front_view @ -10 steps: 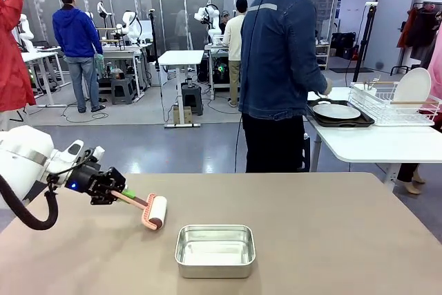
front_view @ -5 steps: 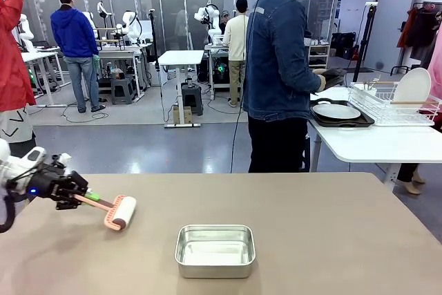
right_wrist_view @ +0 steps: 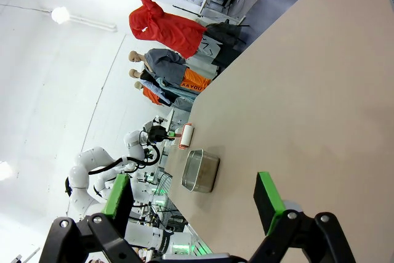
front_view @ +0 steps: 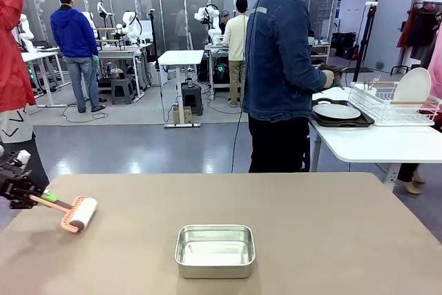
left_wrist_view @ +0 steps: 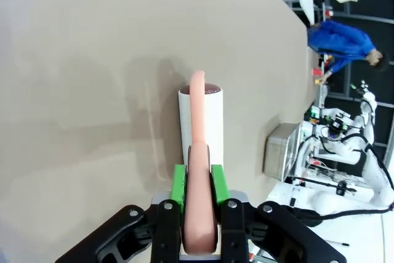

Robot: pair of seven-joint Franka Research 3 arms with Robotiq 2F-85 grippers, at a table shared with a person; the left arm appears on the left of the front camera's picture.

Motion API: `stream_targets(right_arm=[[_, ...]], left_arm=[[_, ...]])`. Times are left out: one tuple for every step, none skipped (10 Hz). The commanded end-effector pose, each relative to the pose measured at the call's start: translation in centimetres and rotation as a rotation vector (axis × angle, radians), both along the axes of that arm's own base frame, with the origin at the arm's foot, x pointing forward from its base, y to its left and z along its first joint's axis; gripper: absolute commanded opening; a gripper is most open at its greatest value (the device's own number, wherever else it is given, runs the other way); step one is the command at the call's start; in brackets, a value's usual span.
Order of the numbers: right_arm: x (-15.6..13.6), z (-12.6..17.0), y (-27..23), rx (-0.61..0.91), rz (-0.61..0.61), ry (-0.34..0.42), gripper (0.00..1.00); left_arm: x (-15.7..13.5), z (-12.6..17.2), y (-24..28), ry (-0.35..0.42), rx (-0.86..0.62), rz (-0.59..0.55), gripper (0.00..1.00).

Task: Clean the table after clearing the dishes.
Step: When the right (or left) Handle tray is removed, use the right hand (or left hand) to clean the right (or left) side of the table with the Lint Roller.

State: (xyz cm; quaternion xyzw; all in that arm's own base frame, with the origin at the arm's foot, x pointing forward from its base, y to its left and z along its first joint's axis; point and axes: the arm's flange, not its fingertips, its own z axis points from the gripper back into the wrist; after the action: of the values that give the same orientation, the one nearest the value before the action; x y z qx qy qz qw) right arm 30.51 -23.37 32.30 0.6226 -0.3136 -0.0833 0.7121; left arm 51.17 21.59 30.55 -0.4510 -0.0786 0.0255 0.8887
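1. Roller [front_view: 78, 215] in left gripper [front_view: 43, 198] has travelled leftward to the table's [front_view: 311, 240] left edge since earlier.
2. Fingers clamp its pink handle; right gripper [right_wrist_view: 194, 198] gapes wide.
3. Taupe top smooth; dishes [front_view: 337, 112] sit on the white side table.

The left tool [front_view: 27, 195] sits low at the far left edge of the front view, its green pads [left_wrist_view: 178, 184] clamped on a pink handle that runs straight out between them. The right tool [right_wrist_view: 194, 198] hangs well above the surface, its pads [right_wrist_view: 268, 193] spread wide apart with nothing between.
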Motion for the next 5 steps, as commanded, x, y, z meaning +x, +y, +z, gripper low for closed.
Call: stream_targets(right_arm=[[-0.1,0.2,0.1,0.010,-0.008,-0.014,1.00],[-0.1,0.2,0.1,0.010,-0.008,-0.014,1.00],[-0.1,0.2,0.1,0.010,-0.008,-0.014,1.00],[-0.1,0.2,0.1,0.010,-0.008,-0.014,1.00],[-0.1,0.2,0.1,0.010,-0.008,-0.014,1.00]], left_arm=[[-2.3,0.8,1.8,0.065,0.182,0.013,0.21],[-2.9,2.0,2.5,0.109,0.238,0.042,0.21],[-3.5,3.8,2.9,0.100,0.272,0.058,0.21],[-4.1,5.5,3.0,0.084,0.297,0.066,0.21],[-4.9,7.7,2.9,0.069,0.328,0.082,0.21]])
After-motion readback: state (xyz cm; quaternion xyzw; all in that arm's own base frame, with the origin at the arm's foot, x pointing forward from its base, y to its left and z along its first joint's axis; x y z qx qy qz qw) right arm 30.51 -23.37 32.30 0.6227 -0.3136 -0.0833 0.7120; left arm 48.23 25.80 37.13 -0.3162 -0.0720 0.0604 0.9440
